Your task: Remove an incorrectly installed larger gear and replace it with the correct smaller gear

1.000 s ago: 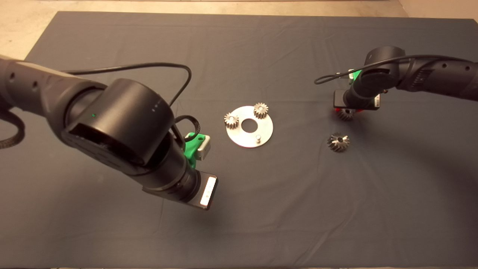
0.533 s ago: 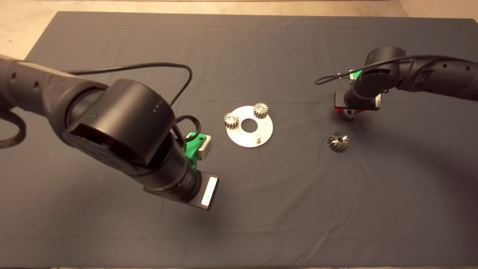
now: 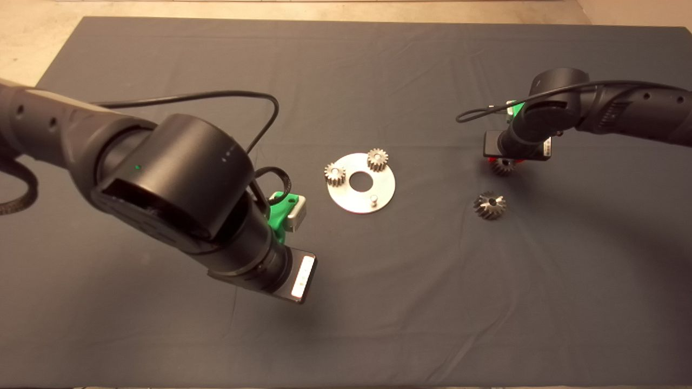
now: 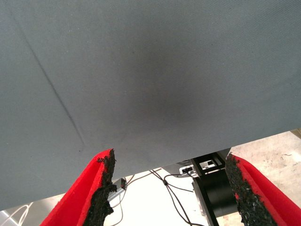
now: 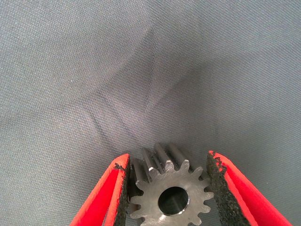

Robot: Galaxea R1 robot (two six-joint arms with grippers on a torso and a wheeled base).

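The smaller gear sits between the two red fingers of my right gripper, whose pads press its teeth on both sides, bore facing the camera. From above, this gear peeks out under the right gripper at the mat's right side. The larger gear, dark with slanted teeth, lies loose on the mat just nearer than it. The round silver plate at centre carries two small gears and one bare peg. My left gripper hangs open over bare mat.
The left arm reaches over the mat's left half, its cable looping above. In the left wrist view, the mat's edge and floor with cables show beyond the fingers.
The right gripper with the smaller gear has crept a few pixels to the right. The left arm, plate and larger gear have stayed put.
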